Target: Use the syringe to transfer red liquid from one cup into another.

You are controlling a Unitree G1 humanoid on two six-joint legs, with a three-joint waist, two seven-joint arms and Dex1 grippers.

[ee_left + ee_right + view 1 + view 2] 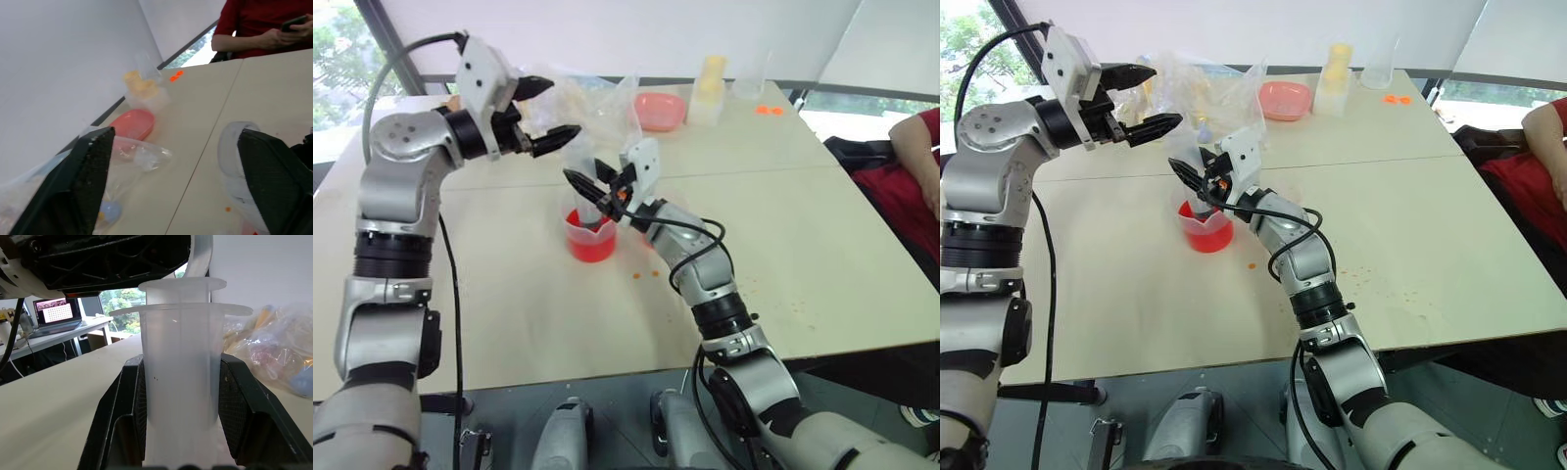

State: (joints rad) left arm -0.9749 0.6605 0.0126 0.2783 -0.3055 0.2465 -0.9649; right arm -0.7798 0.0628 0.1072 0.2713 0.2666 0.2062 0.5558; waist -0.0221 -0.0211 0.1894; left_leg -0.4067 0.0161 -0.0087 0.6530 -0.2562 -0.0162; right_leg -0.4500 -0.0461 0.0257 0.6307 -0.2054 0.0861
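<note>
The right hand (178, 396) is clamping the syringe (180, 357) by its clear barrel, holding it upright over the spouted beaker (590, 235) of red liquid (591, 245) on the table (803, 255). The left hand (546, 113) is hovering above and just beside the syringe top, fingers spread wide, holding nothing. A pink dish (659, 110) is sitting well behind.

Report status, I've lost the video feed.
Right tool shut on syringe, upright over the spouted beaker. Left tool open above it. Nothing blocking.
</note>
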